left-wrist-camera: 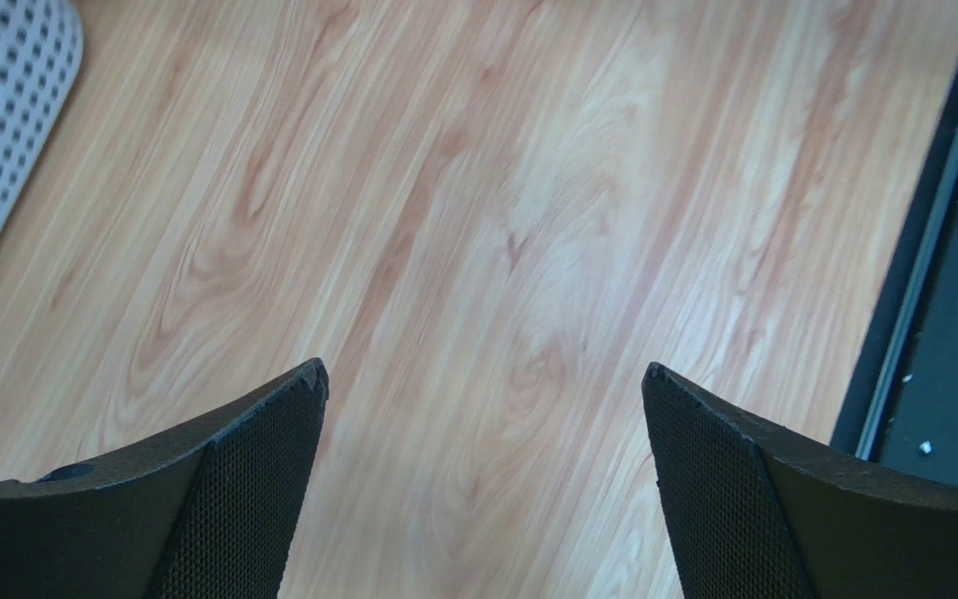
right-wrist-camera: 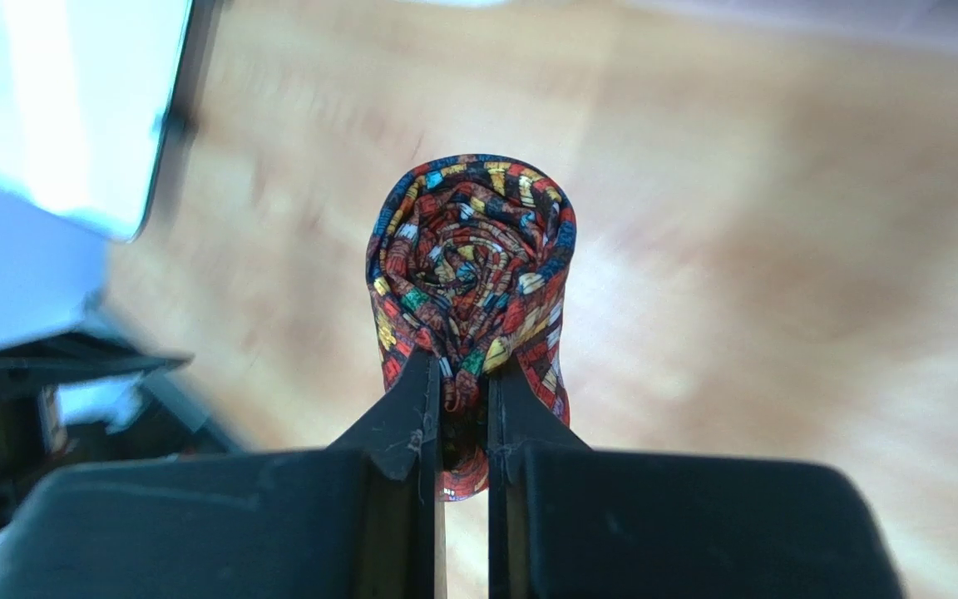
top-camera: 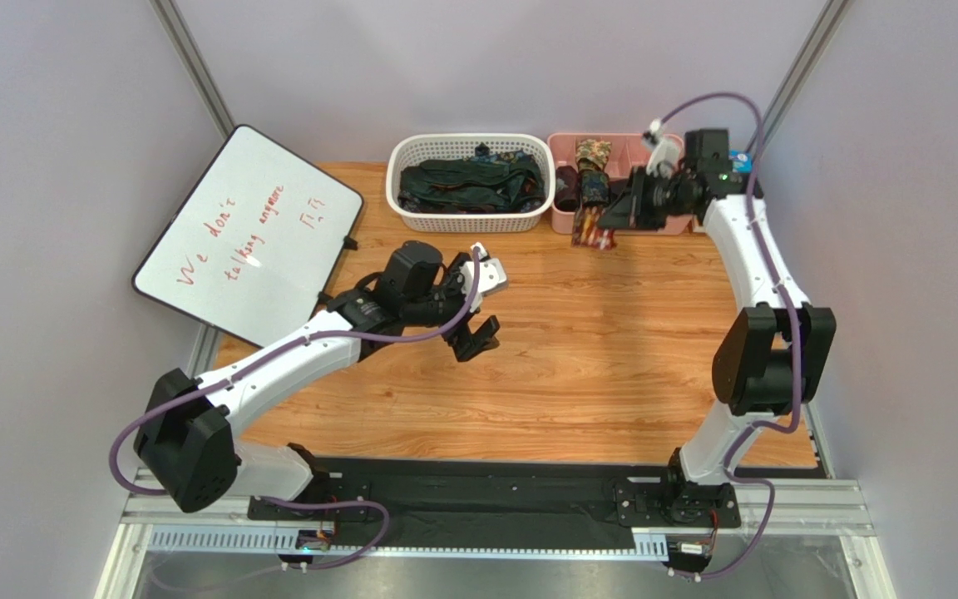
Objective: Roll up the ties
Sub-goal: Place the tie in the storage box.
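The right gripper (right-wrist-camera: 465, 418) has its jaws pressed onto the lower edge of a tightly coiled necktie with a busy red, orange, yellow and green pattern (right-wrist-camera: 472, 268). The spiral of the coil faces the wrist camera, with blurred wood behind it. From the top view, this arm reaches to the far right of the wooden surface (top-camera: 597, 362) and holds the patterned coil at the near wall of a pink plastic basket (top-camera: 632, 137). Whether the coil touches that wall cannot be told. Inside the pink basket sits a rolled camouflage tie (top-camera: 593, 154).

Just left of the pink basket stands a white perforated plastic basket (top-camera: 472, 222), holding a loose heap of dark green and black ties (top-camera: 465, 185).

The left gripper (left-wrist-camera: 484, 381) hangs over bare wood near the middle of the surface. Its jaws are spread wide with nothing between them, and a corner of the white basket shows at the top left of its wrist view. A white dry-erase board with red handwriting (top-camera: 247, 237) leans at the far left edge.
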Controlling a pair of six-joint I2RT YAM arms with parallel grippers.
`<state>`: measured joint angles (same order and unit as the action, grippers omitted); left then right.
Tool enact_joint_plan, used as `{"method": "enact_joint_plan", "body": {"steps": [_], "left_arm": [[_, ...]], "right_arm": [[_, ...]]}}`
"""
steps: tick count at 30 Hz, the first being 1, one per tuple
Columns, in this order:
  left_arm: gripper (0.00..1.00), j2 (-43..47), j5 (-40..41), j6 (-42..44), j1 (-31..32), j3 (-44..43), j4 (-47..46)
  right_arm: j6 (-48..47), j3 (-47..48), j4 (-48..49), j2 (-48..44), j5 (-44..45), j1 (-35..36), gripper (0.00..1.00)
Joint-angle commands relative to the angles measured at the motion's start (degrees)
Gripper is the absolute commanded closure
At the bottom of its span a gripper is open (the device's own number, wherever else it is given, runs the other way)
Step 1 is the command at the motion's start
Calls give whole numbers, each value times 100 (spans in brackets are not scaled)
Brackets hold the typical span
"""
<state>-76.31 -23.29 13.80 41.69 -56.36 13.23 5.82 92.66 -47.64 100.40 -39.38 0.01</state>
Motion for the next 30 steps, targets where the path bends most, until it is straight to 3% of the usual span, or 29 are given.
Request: {"method": "enact_joint_plan", "body": {"steps": [1,10,16,30], "left_arm": [[0,81,263,167,-354,-112,645],[0,187,562,26,-671,151,566],[1,345,615,-71,-689,450,478],[1,292,712,-36,-706,529,426]], "right_arm": [[-528,1788,-123,636,1779,-221,100],[-1294,3809,-219,1938,3567,-291,100],[-1619,4190,-272,2572,4332,-282,100],[-1620,4348,-273,3319,4245,-238,100]]}}
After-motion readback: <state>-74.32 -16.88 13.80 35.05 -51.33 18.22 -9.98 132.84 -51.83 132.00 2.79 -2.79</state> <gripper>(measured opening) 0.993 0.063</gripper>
